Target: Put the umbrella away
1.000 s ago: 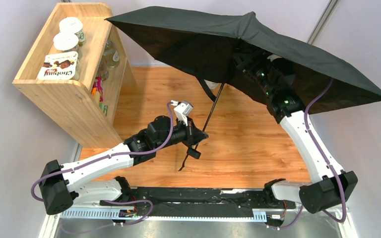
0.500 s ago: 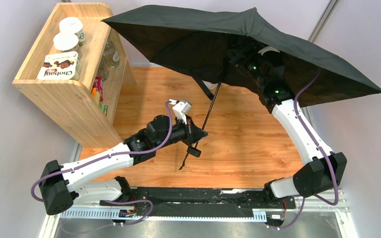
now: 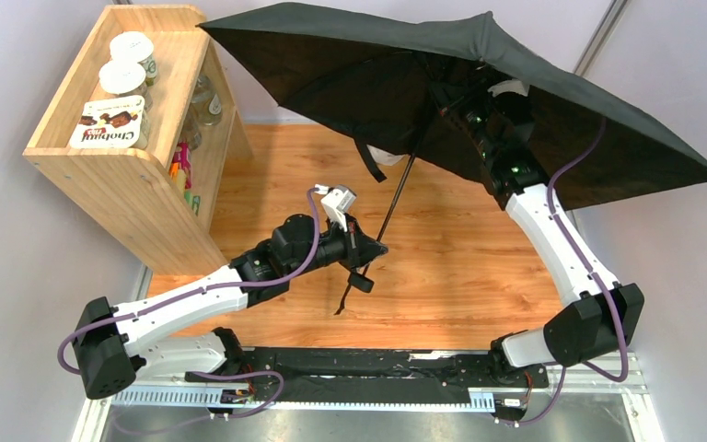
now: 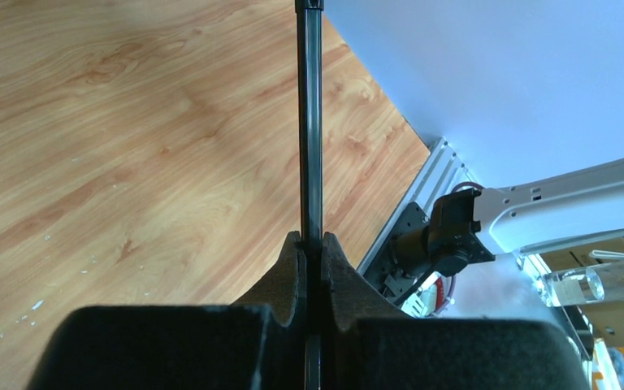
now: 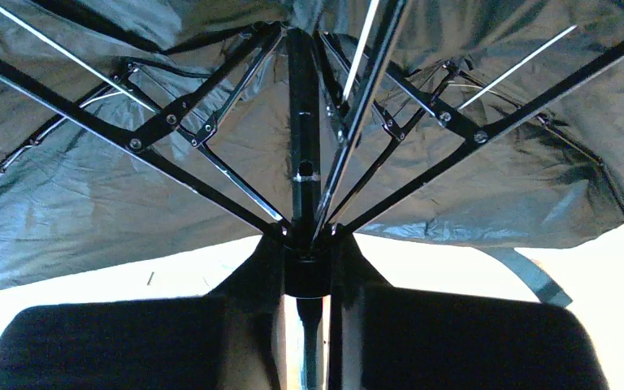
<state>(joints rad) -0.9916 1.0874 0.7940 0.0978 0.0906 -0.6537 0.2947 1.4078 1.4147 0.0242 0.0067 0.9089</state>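
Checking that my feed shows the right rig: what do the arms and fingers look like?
The arms match. The left arm and right arm have white links and chunky black joints, with a purple cable running along each. The left wrist carries a small white camera, and green lights glow on the right arm. The fingers are black, wedge-shaped and grainy.

The desk [image 3: 479, 276] has a light wood-grain top, bare over most of what shows. At its far left corner stands a wooden shelf [image 3: 110, 184], though it may sit just off the edge. On the shelf's top lie two white-lidded tubs [image 3: 132, 46] and a Chobani pack [image 3: 109, 122]. A glass jar [image 3: 207, 101] and colourful packets [image 3: 182, 166] sit inside.
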